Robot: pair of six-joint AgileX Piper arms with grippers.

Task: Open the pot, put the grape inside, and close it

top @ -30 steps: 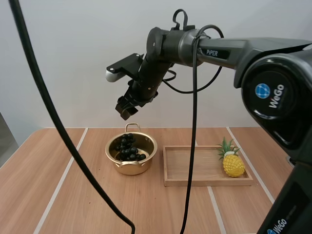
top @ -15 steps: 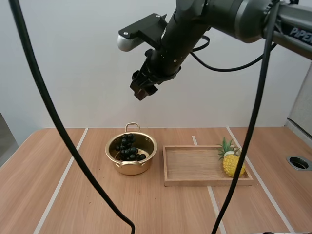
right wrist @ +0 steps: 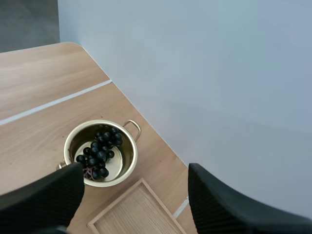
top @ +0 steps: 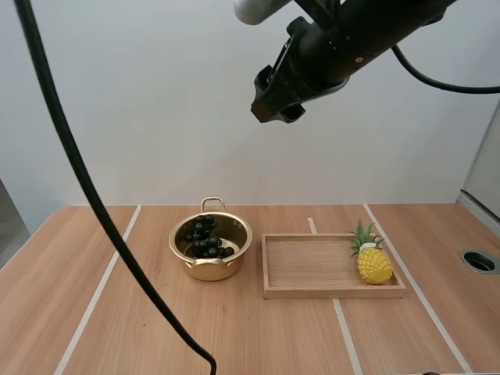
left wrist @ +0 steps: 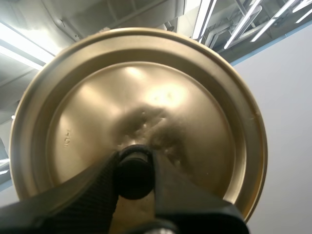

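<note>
Pot (top: 209,268) holding one grape bunch (top: 205,237), one tray (top: 305,269), one pineapple (top: 373,264), one lid (left wrist: 146,97)

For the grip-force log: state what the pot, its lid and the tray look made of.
The pot: likely metal, polished gold; its rim glints. The lid: likely the same metal, satin gold; soft light reflections. The tray: pale wood, matte; grain lines show.

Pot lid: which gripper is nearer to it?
Left. The left gripper pinches the lid by its black knob. The right gripper hangs open and empty, high over the table, to the right of the pot of grapes.
</note>
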